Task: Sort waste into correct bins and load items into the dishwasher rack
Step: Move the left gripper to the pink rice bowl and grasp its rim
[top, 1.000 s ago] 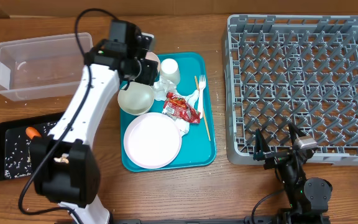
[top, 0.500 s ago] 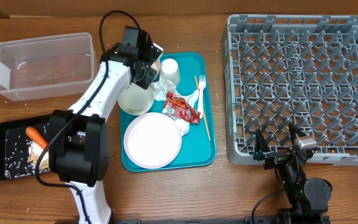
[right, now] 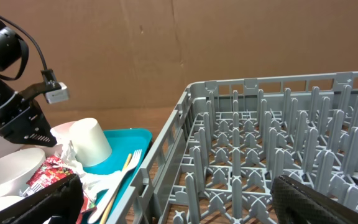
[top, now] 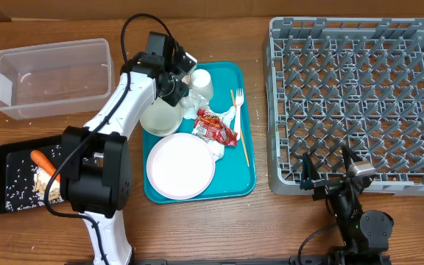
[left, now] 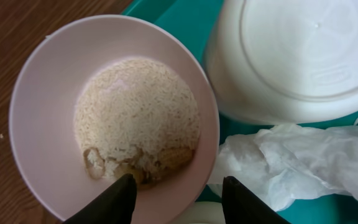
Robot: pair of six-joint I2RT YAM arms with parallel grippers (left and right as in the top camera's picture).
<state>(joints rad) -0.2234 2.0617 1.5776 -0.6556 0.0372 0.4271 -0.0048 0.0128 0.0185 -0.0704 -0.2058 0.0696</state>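
My left gripper (top: 177, 73) (left: 182, 202) is open at the teal tray's back left corner. Its fingers straddle the near rim of a small pink bowl (left: 48, 124) holding rice scraps (left: 135, 118). The white cup (top: 202, 82) (left: 303, 56) lies next to it, beside a crumpled napkin (left: 297, 162). A second bowl (top: 160, 116), the plate (top: 180, 165), red wrapper (top: 216, 127), fork (top: 238, 107) and wooden stick (top: 243, 143) lie on the tray. My right gripper (top: 330, 180) (right: 179, 205) is open and empty at the front edge of the grey rack (top: 359, 103).
The teal tray (top: 234, 184) sits mid-table. The clear tub (top: 50, 77) stands at the back left. The black tray (top: 6, 158) at the front left holds the carrot (top: 41, 157) and rice scraps. My left arm stretches from the front left across to the tray.
My left arm has lowered its gripper over the rice bowl by the cup. The right arm has not moved.
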